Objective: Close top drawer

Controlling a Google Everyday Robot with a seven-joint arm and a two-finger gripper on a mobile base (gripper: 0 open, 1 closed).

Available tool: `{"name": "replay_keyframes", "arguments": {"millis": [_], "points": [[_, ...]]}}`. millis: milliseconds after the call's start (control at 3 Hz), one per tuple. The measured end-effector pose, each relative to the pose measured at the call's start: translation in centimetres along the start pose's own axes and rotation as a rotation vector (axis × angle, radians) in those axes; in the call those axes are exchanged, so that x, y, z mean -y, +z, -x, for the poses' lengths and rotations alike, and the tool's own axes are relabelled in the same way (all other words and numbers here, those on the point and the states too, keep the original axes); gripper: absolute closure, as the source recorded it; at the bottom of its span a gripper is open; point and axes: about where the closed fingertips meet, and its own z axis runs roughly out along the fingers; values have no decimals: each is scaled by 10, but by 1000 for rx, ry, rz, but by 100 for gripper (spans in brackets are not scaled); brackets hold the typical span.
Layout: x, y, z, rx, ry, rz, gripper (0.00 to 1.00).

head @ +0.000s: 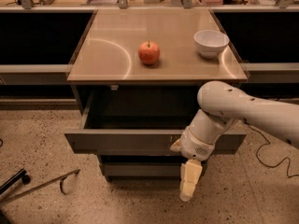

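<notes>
The top drawer (124, 141) is a wide grey metal drawer under the tabletop. It stands pulled out partway, and its dark inside shows behind the tall plain front panel. My gripper (189, 180) hangs in front of the right part of that panel, with its cream tip pointing down below the drawer's lower edge. The white wrist (201, 139) rests against the front panel. My white arm (252, 111) comes in from the right.
A red apple (149, 52) and a white bowl (211, 42) sit on the tabletop (107, 50). A shorter grey drawer front (140, 170) lies below the top drawer. A black cable (266, 153) lies on the speckled floor at right, and a metal bar (42, 185) at lower left.
</notes>
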Motion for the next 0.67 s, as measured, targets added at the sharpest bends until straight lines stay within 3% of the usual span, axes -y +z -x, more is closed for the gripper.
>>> {"name": "replay_keyframes", "arguments": {"millis": [667], "points": [[51,-36,12,10,-39,-46,0]]}}
